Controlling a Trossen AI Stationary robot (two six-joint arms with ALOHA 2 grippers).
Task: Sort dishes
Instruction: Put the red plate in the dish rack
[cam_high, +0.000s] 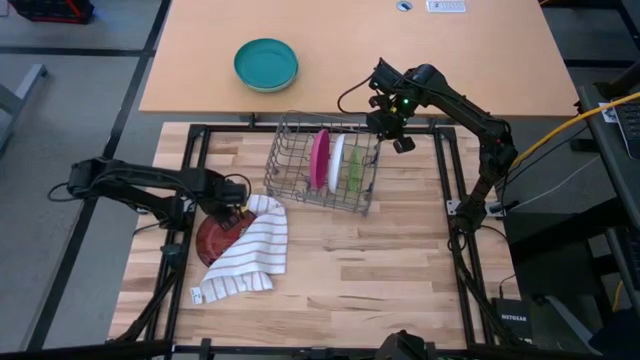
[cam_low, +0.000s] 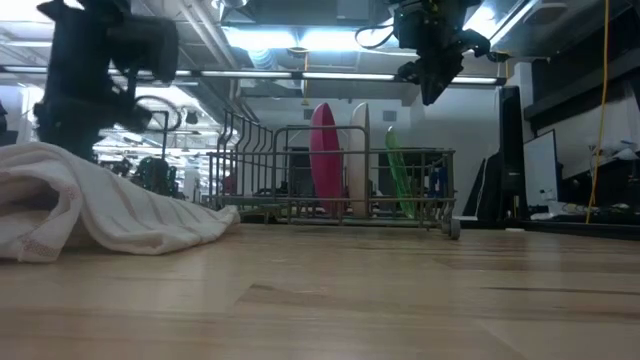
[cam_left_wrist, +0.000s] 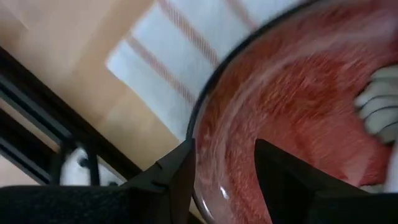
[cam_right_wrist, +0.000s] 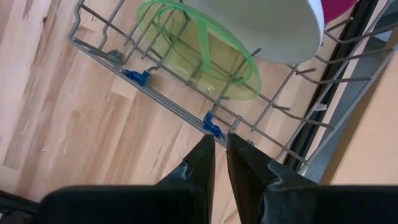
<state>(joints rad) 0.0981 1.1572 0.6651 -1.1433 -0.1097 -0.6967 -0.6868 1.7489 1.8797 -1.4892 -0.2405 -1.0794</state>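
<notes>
Three plates stand in the wire rack (cam_high: 320, 160); left fingers (cam_left_wrist: 180, 171) apart, right fingers (cam_right_wrist: 202, 158) nearly together.

Upright pink plate (cam_high: 319, 158), flat red plate (cam_high: 213, 238)

Legible text appears in the high view only: the brand name "NETGEAR" in pale letters on a small dark box (cam_high: 519, 318), apparently a network device, at the floor near the table's lower right corner. A white label (cam_high: 445, 6) on the far tan tabletop, near the upper edge, bears dark markings that cannot be read. A small white tag (cam_high: 196, 294) at the striped cloth's lower left corner likewise shows print too small to make out. The low view and both wrist views show no readable text.
</notes>
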